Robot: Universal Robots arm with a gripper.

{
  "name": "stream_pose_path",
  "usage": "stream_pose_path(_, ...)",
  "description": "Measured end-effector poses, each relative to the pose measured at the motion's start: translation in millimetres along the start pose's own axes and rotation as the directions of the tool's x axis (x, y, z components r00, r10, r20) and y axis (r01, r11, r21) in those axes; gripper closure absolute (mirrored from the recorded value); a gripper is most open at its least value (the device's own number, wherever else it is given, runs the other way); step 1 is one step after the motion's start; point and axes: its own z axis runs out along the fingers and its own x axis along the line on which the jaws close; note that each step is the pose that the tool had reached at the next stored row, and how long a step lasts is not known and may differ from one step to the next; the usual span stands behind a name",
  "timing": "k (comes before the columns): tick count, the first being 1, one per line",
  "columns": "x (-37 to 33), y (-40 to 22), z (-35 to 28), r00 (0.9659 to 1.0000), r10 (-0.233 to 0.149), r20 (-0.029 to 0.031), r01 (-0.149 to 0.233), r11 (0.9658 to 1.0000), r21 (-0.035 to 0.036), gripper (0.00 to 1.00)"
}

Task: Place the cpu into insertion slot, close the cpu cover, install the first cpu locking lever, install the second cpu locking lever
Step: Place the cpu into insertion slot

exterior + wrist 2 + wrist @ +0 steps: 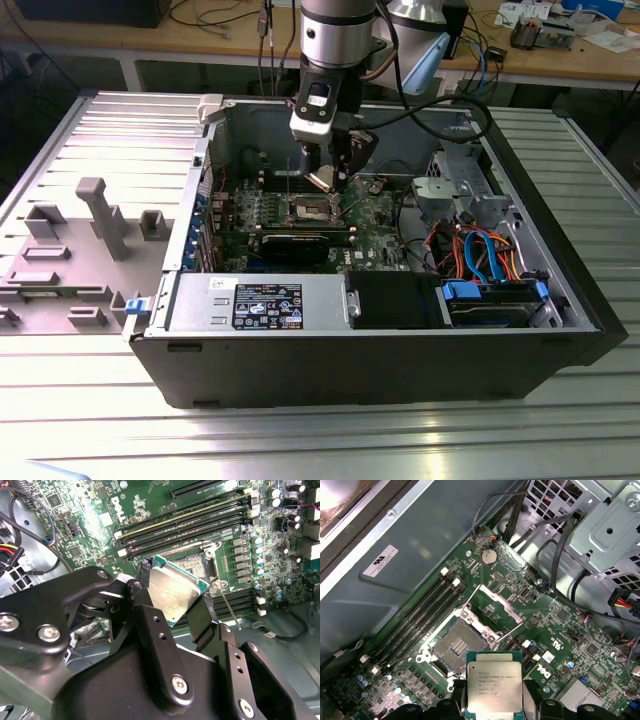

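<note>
Jaws clenched on the cpu (494, 687) by opposite edges; the bare insertion slot (457, 645) lies just beyond it, its cpu cover (492, 602) swung open

Part of cpu (172, 592) behind hand (170, 602)

Fine print marks the cpu (494, 685), partly legible.

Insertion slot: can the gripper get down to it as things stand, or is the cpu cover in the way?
Probably yes: the cpu cover is swung open, the insertion slot lies bare, and the gripper holds the cpu above it.
</note>
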Motion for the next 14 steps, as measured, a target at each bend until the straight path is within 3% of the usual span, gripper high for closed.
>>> stream_pose_path(14,0.0,0.0,0.1,0.9997,0.024,0.0033,-0.024,0.9997,0.003,0.46)
